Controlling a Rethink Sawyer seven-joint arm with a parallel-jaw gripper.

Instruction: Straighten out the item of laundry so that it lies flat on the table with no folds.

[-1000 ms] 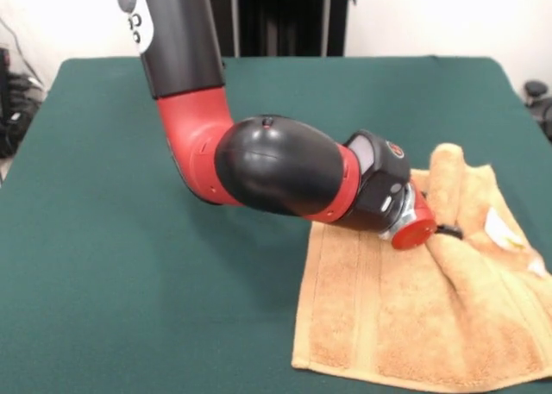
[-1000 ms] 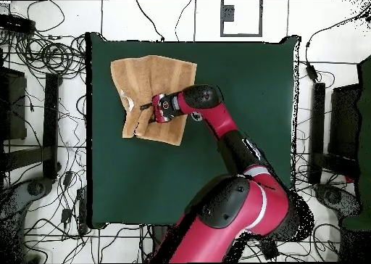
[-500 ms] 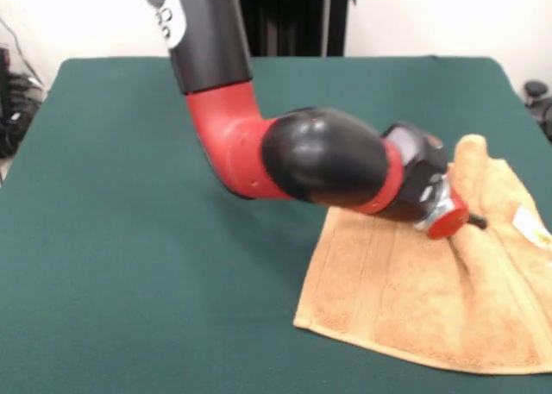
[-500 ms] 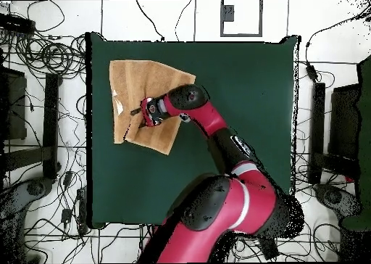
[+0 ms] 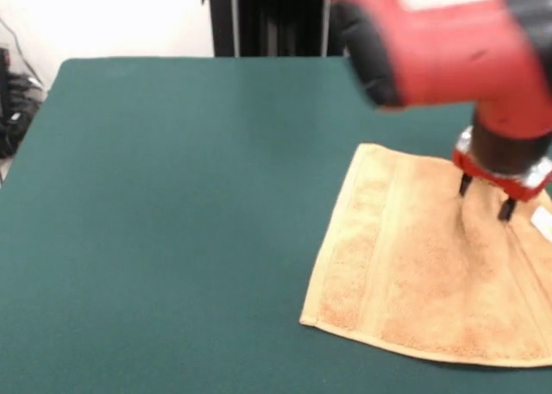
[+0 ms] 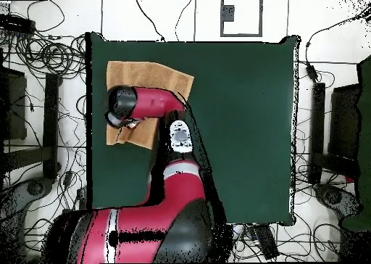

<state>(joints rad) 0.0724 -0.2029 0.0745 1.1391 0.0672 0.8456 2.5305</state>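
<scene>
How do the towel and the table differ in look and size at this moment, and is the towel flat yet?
The towel is tan-orange and fluffy; the table is dark green and smooth. The towel covers only one corner area, while the table is far wider. The towel rises into a ridge at the gripper, so it is not fully flat; the table lies level. Both are roughly rectangular.

I count one towel (image 5: 414,282) under my gripper (image 5: 485,197), and one table (image 5: 172,196) beneath it. There is one small white tag (image 5: 542,223) just beside my gripper on the towel's edge. My gripper is one, with two dark fingertips (image 5: 465,185) showing, set apart and pointing down at the cloth. I have one arm (image 6: 156,104). Around the table, I see many cables (image 6: 51,58), too tangled to count.
</scene>
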